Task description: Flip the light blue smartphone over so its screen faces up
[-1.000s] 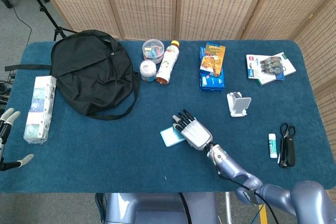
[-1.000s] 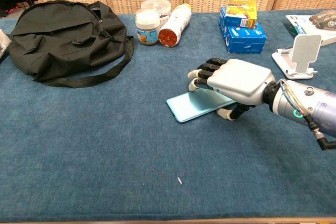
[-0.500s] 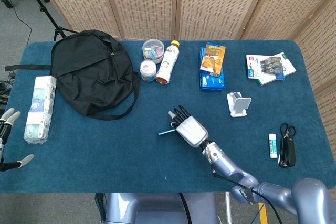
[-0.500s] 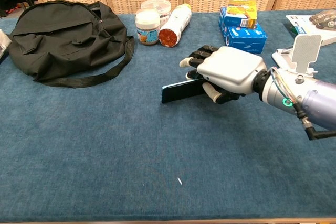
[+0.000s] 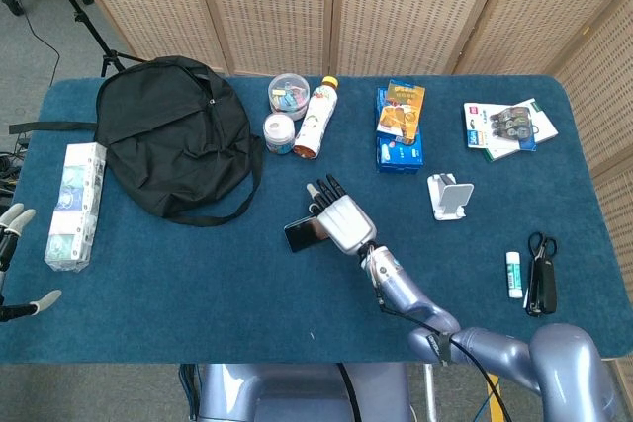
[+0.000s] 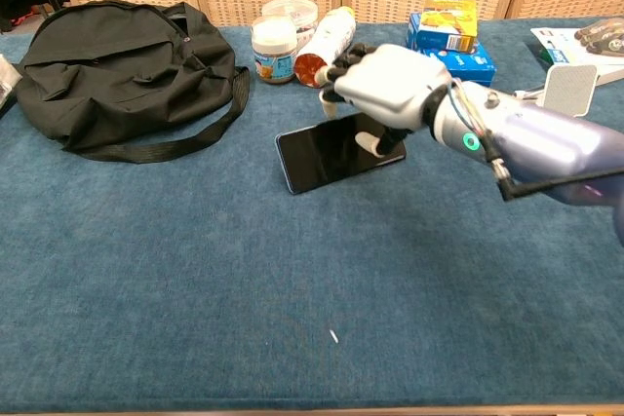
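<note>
The right hand (image 6: 385, 85) grips the phone (image 6: 331, 153) by its 3 o'clock end, dark screen tilted up.

One smartphone (image 5: 304, 233), one backpack (image 5: 173, 140), two jars (image 5: 280, 131).

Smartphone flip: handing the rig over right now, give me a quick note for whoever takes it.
Right robot hand: holds the smartphone by its far-right end, dark screen up, fingers over the top edge and thumb on the screen.
Left robot hand: off the table's left edge, open, holding nothing.
Done: the flip; the screen faces up, mid-table in front of the bottle.
Left: whether the phone lies fully flat is unclear. Ease it down, release, withdraw the right arm.
</note>
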`<state>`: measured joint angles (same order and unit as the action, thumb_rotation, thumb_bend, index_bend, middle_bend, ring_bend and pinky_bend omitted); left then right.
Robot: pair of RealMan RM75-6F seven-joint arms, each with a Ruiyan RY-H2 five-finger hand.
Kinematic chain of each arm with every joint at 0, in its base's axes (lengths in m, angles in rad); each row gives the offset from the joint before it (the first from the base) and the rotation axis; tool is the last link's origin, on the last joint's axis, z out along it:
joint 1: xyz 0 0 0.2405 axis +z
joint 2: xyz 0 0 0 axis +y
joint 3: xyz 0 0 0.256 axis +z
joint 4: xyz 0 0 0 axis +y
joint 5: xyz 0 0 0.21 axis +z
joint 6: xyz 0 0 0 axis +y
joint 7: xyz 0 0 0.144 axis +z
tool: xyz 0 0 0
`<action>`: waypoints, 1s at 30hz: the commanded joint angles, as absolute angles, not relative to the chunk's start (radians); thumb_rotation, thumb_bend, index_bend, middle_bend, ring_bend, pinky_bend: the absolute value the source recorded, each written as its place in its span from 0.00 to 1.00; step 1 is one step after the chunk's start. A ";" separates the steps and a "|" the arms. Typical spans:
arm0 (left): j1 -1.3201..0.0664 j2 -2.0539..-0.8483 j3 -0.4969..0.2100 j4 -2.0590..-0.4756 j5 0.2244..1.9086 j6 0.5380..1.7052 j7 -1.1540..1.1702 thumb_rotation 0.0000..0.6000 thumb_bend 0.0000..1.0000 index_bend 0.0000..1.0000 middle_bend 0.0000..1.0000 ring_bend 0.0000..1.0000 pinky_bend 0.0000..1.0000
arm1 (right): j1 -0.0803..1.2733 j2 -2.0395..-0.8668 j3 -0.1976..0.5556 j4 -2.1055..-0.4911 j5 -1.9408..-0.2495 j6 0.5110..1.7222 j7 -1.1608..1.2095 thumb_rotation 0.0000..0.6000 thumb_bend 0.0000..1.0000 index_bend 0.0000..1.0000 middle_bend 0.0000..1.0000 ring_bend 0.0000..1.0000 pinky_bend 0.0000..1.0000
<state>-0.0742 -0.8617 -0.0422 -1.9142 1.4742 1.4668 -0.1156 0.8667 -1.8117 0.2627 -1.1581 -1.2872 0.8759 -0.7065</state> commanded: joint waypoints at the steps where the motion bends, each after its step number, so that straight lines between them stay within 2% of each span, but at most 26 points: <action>1: -0.075 -0.858 -0.043 -1.913 1.473 1.466 -0.123 1.00 0.00 0.00 0.00 0.00 0.00 | 0.901 -1.837 0.299 -1.162 -1.211 0.877 -0.797 1.00 0.45 0.23 0.05 0.00 0.00; 6: -0.071 -0.849 -0.043 -1.911 1.476 1.470 -0.146 1.00 0.00 0.00 0.00 0.00 0.00 | 0.902 -1.818 0.298 -1.216 -1.164 0.898 -0.843 1.00 0.44 0.23 0.05 0.00 0.00; 11: -0.066 -0.841 -0.043 -1.904 1.482 1.479 -0.169 1.00 0.00 0.00 0.00 0.00 0.00 | 0.857 -1.732 0.251 -1.326 -1.239 0.961 -0.768 1.00 0.41 0.23 0.05 0.00 0.00; 17: -0.059 -0.843 -0.039 -1.899 1.493 1.490 -0.166 1.00 0.00 0.00 0.00 0.00 0.00 | 0.707 -1.576 0.144 -1.400 -1.429 1.175 -0.520 1.00 0.23 0.19 0.04 0.00 0.00; 19: -0.058 -0.846 -0.036 -1.898 1.498 1.492 -0.156 1.00 0.00 0.00 0.00 0.00 0.00 | 0.654 -1.525 0.117 -1.408 -1.449 1.223 -0.414 1.00 0.10 0.14 0.01 0.00 0.00; 21: -0.060 -0.847 -0.032 -1.890 1.510 1.490 -0.139 1.00 0.00 0.00 0.00 0.00 0.00 | 0.614 -1.481 0.092 -1.412 -1.474 1.264 -0.327 1.00 0.02 0.09 0.00 0.00 0.00; 30: -0.058 -0.872 -0.027 -1.895 1.522 1.497 -0.078 1.00 0.00 0.00 0.00 0.00 0.00 | 0.425 -1.333 0.004 -1.360 -1.572 1.490 -0.018 1.00 0.00 0.06 0.00 0.00 0.00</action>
